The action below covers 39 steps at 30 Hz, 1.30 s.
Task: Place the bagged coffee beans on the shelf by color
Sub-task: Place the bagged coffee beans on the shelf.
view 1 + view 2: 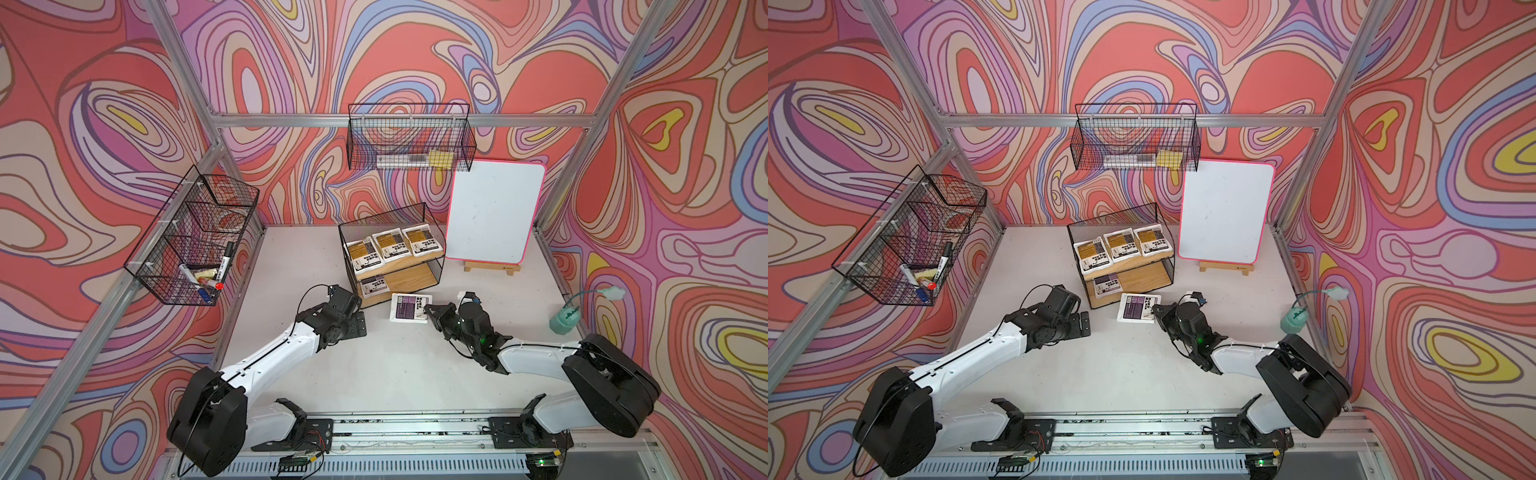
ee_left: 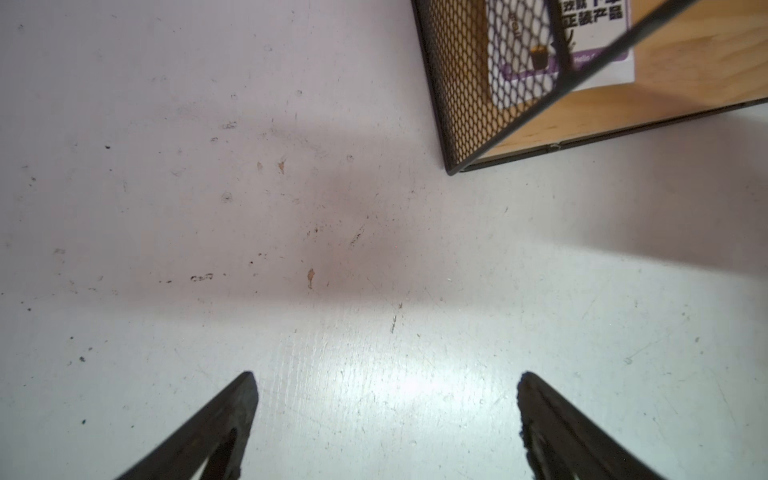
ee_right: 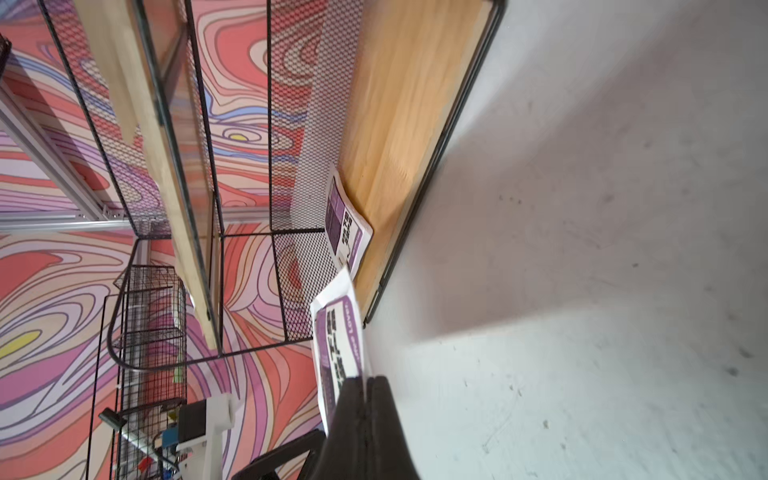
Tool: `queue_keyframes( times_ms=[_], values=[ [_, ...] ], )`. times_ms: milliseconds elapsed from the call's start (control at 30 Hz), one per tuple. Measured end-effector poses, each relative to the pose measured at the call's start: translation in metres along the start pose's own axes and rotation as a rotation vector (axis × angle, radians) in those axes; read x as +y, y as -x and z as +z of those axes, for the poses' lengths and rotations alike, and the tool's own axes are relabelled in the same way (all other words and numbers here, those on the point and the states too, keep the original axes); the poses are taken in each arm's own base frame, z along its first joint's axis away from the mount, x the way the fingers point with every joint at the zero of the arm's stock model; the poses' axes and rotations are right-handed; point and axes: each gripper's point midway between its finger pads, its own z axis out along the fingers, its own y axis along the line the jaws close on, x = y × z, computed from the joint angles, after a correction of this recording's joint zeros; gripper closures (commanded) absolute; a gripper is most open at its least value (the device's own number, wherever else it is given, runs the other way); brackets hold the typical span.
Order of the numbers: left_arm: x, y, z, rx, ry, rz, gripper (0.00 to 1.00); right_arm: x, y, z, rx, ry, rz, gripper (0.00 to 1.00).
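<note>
In a top view, my right gripper (image 1: 430,311) pinches the purple pouch (image 1: 409,306) by its edge, just in front of the shelf (image 1: 415,277). In the left wrist view, the left gripper (image 2: 386,382) is spread and empty. In the right wrist view, the pouch looks light and floppy, so I judge its flat sealed border the best hold.

The two-tier black wire shelf with light wooden boards (image 1: 415,276) opens frontward, its lower board bare right of a purple-labelled white pouch (image 1: 373,286); three yellow-labelled white pouches (image 1: 390,245) fill the upper board, mesh (image 1: 344,239) closes both ends, and a second purple-labelled pouch (image 1: 409,306) just before the front edge seemingly narrows that entry.
</note>
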Motion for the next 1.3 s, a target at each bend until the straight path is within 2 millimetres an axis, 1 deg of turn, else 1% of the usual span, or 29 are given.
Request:
queue_keyframes(
  times_ms=[100, 233, 300, 467, 533, 800, 1033, 1133, 1300],
  values=[
    [-0.001, 0.003, -0.003, -0.002, -0.005, -0.008, 0.01, 0.001, 0.014, 0.003, -0.080, -0.025, 0.028, 1.00],
    [-0.006, 0.009, -0.008, -0.013, -0.023, -0.029, 0.01, 0.011, 0.029, 0.015, -0.158, -0.026, 0.073, 1.00],
    [-0.007, 0.013, -0.010, -0.020, -0.034, -0.043, 0.01, 0.009, 0.032, 0.021, -0.182, -0.033, 0.093, 1.00],
    [-0.013, 0.020, -0.017, -0.035, -0.063, -0.070, 0.01, -0.009, 0.039, 0.032, -0.245, -0.082, 0.141, 1.00],
    [-0.015, 0.021, -0.018, -0.033, -0.071, -0.076, 0.01, -0.012, 0.041, 0.035, -0.270, -0.090, 0.155, 1.00],
    [-0.017, 0.019, -0.018, -0.015, -0.091, -0.097, 0.01, -0.005, 0.054, 0.052, -0.361, -0.082, 0.217, 1.00],
    [-0.019, 0.017, -0.019, -0.003, -0.103, -0.111, 0.01, 0.000, 0.054, 0.077, -0.416, -0.099, 0.268, 1.00],
    [-0.020, 0.017, -0.022, -0.002, -0.115, -0.122, 0.01, -0.004, 0.051, 0.087, -0.436, -0.125, 0.289, 1.00],
    [-0.024, 0.020, -0.027, -0.003, -0.133, -0.131, 0.01, -0.014, 0.049, 0.098, -0.473, -0.166, 0.322, 1.00]
  ],
)
